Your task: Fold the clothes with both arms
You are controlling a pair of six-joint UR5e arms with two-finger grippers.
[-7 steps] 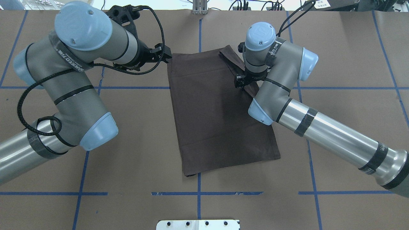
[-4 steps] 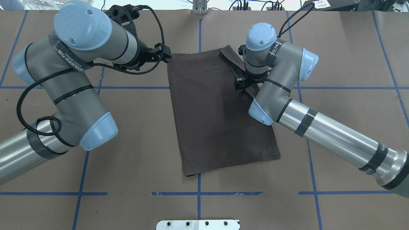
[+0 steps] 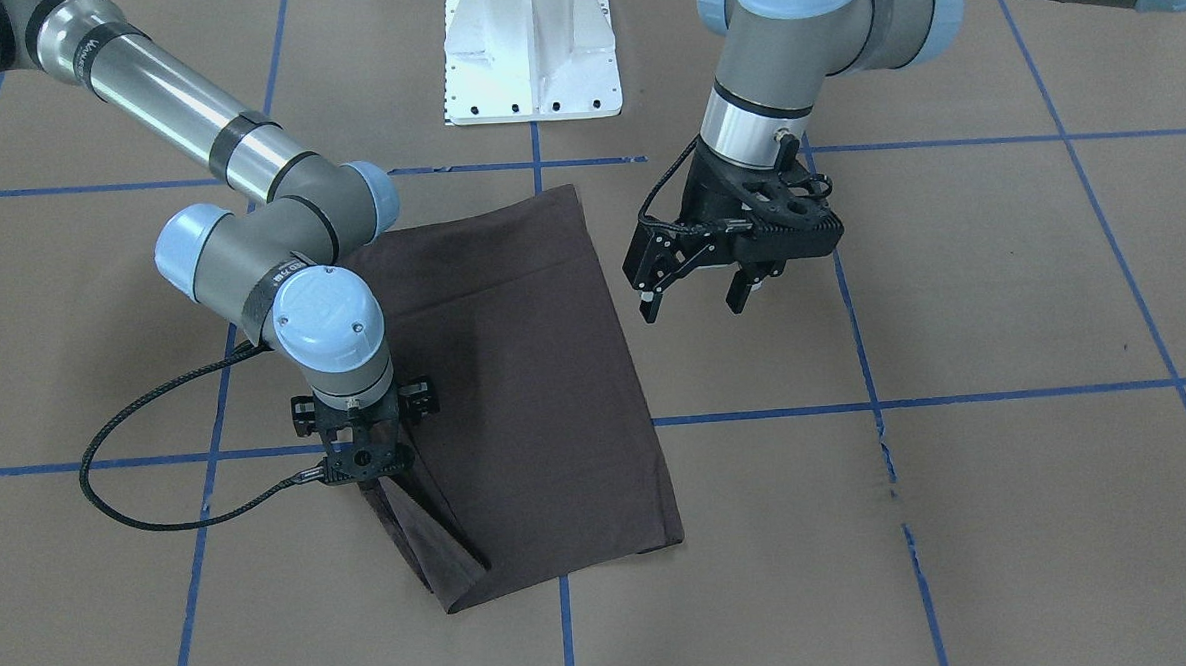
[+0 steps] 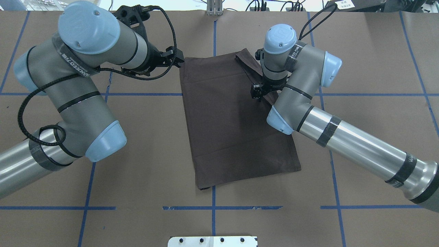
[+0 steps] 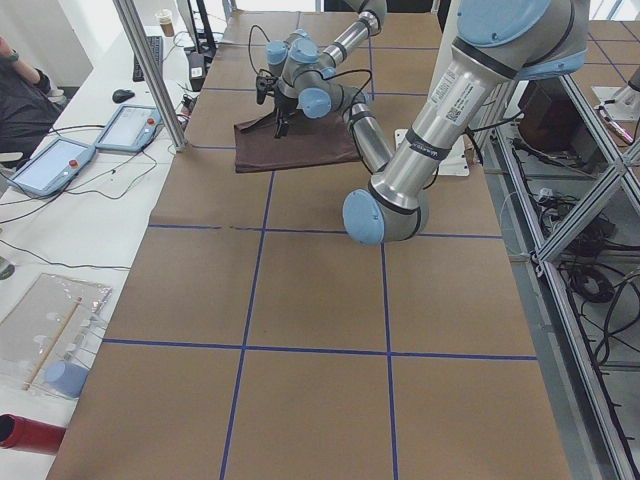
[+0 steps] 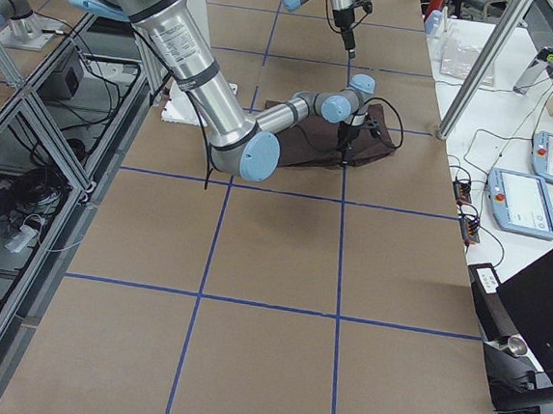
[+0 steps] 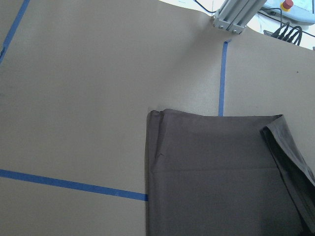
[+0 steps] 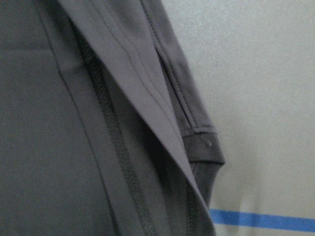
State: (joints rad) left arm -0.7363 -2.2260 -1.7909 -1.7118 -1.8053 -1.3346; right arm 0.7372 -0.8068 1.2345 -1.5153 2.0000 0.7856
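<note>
Evidently, the left gripper [image 3: 692, 297] was held wide apart beside the brown T-shirt [image 3: 535, 376]; the right gripper [image 3: 364, 478] was wide open too; the band lettering [image 4: 73, 65] could not be read.

Dark brown T-shirt [image 4: 236, 123], folded to a long rectangle, lay flat between left arm [image 4: 79, 103] and right arm [image 4: 356, 140], edge flap raised beneath the latter.

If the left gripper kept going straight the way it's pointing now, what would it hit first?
Probably the bare table, just beside the T-shirt. The left gripper hangs open, pointing down, off the cloth's edge; depth is unclear.
</note>
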